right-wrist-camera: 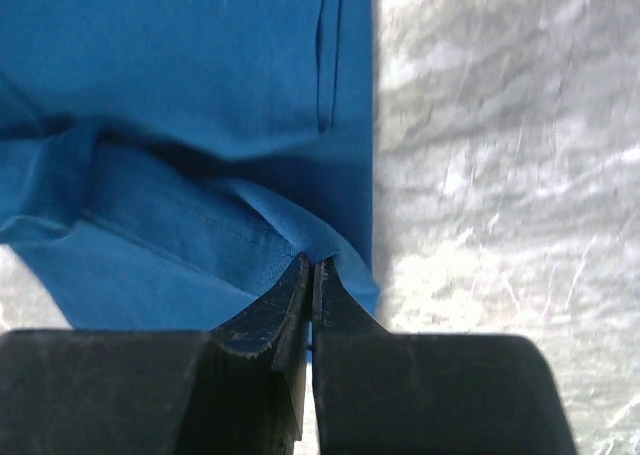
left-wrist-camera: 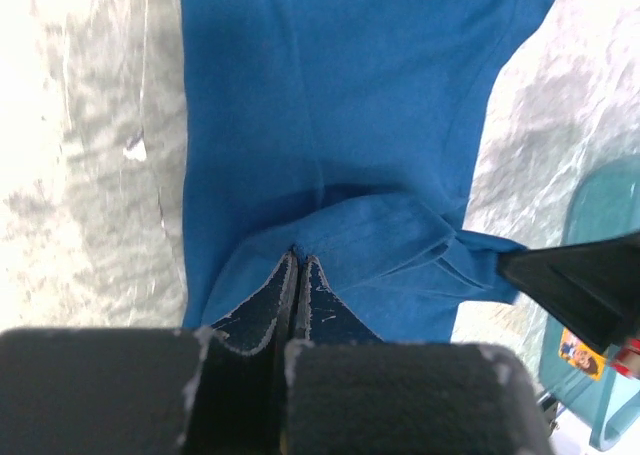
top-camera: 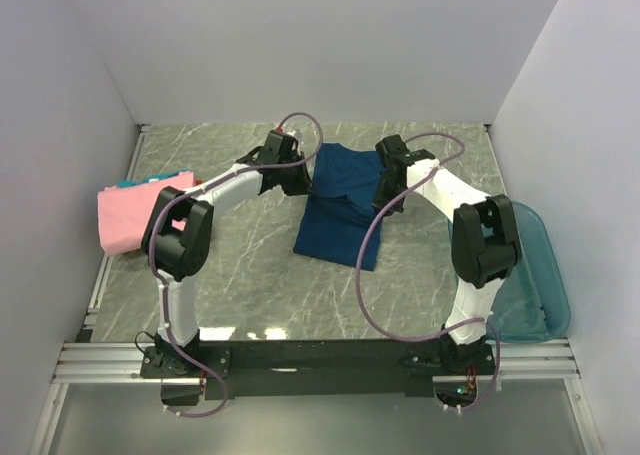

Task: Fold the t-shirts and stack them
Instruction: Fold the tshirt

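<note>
Pinched on navy t-shirt [top-camera: 338, 220] edge: left gripper [left-wrist-camera: 298, 265], right gripper [right-wrist-camera: 312, 267]; shallow bites may slip mid-fold, skewing it

Overhead view: bright, even light from above; walls [top-camera: 330, 45] near-white, glare at the counter's front edge. Soft shadows under the 2 arms on the counter [top-camera: 250, 270]. Focus sharp to every corner; shirt [top-camera: 335, 215] dark, creases faint.

Left wrist view: counter overexposed beside the shirt, veining washed out; cloth reads vivid blue; left fingers [left-wrist-camera: 255, 310] dark, blurred close to the lens; tub [left-wrist-camera: 600, 205] soft.

Right wrist view: glare on the bare counter; cloth weave sharp at the right fingers [right-wrist-camera: 270, 315], their bases black and blurred.
</note>
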You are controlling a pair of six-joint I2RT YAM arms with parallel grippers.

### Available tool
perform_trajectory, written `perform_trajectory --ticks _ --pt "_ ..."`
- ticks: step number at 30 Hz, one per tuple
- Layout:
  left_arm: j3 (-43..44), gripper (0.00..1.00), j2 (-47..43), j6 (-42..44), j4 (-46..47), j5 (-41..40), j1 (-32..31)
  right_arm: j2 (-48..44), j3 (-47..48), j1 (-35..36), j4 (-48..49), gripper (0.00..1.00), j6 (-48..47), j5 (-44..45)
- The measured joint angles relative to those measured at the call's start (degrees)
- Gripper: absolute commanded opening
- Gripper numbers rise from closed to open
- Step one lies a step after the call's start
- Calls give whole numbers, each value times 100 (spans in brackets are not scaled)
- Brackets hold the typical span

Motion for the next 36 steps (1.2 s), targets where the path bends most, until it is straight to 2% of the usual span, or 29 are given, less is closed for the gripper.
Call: perform_trajectory --ticks 5,6,7,8,9,13,18,27,32,36 --pt "238 0 175 -20 -9 -2 39 361 210 -96 35 0 -109 -79" --pt "251 1 208 -28 -15 -11 46 431 254 -114 39 3 -129 -101" --pt "262 17 243 -44 -24 -26 55 485 284 -131 50 13 -144 -122" --pt "264 28 273 -48 -39 -33 66 555 339 -157 48 27 -153 -166" --pt "273 44 297 -120 -74 -55 83 643 435 -197 26 31 -181 -225" --pt "398 61 328 -205 -267 -223 177 855 824 -348 -22 43 -308 -308" --pt "367 62 254 -155 -199 -345 286 597 1025 -413 -90 44 -407 -282" --pt "-1060 60 -516 -44 105 -11 275 -577 431 -179 157 43 -487 -857" --pt "-1753 61 -632 4 162 120 223 -424 326 186 186 43 -535 -1106" --pt "-1853 61 -645 46 175 227 181 -39 334 354 214 42 -575 -1207"
